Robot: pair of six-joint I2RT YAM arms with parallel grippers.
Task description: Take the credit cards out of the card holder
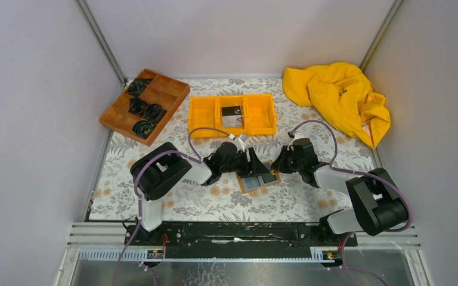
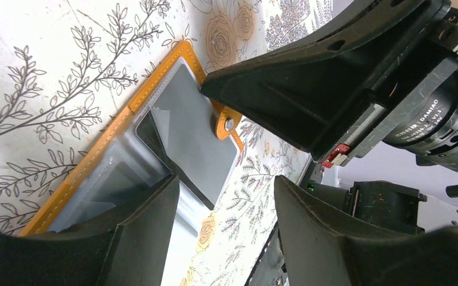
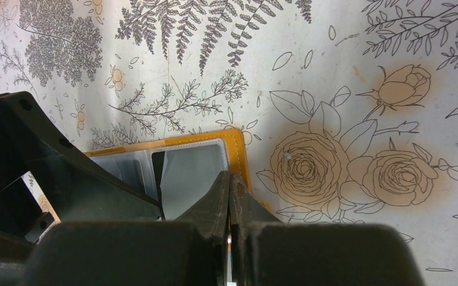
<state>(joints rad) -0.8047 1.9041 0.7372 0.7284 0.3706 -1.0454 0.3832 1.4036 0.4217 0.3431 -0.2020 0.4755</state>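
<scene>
Card holder (image 1: 257,183) lies open, face up, on the table (image 1: 173,202) between both arms, long axis left to right. Left wrist view: the left gripper (image 2: 225,182) is released, fingers apart near a dark card (image 2: 191,137) tilted in its pocket. Right wrist view: the right gripper (image 3: 229,185) is clenched empty, tips at the holder's right edge; if they slip, the holder may lift with the card.
</scene>
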